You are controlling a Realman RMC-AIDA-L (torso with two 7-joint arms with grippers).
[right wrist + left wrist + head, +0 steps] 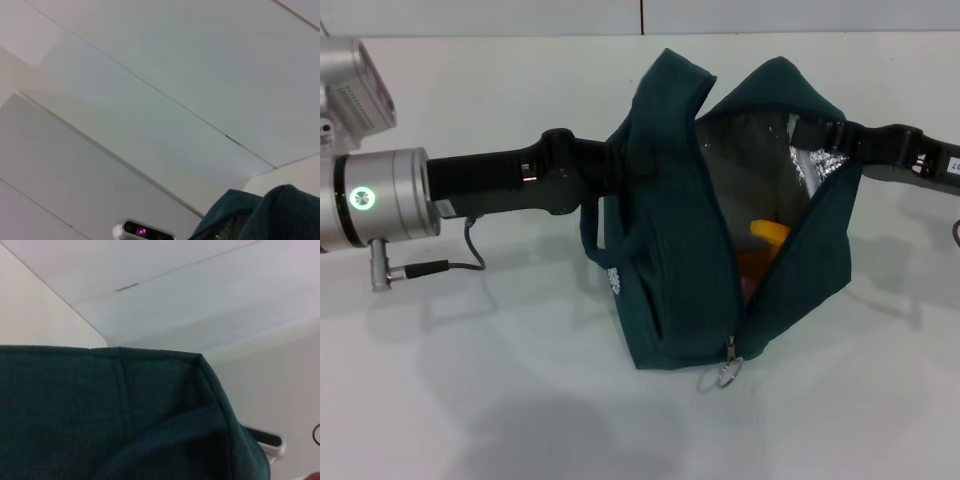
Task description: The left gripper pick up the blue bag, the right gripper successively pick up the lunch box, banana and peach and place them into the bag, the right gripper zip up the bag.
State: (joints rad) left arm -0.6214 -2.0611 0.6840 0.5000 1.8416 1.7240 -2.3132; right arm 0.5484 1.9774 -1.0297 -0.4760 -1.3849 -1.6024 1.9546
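Observation:
The blue bag (670, 260) stands on the white table, its top gaping open and its silver foil lining showing. Inside lies the banana (770, 235), with a pinkish patch (749, 287) under it that I cannot identify. The lunch box and the peach are hidden. My left gripper (615, 165) reaches in from the left and is shut on the bag's left rim, with folded fabric covering its tips. My right gripper (820, 135) sits at the bag's upper right rim, partly inside the opening. Bag fabric (100, 415) fills the left wrist view, and a corner of the bag (280, 210) shows in the right wrist view.
The zip's ring pull (728, 373) hangs at the bag's near bottom corner, with the zip undone above it. One loop handle (592, 235) droops on the bag's left side. A cable (470, 250) trails under the left arm. White table (470, 400) lies all around.

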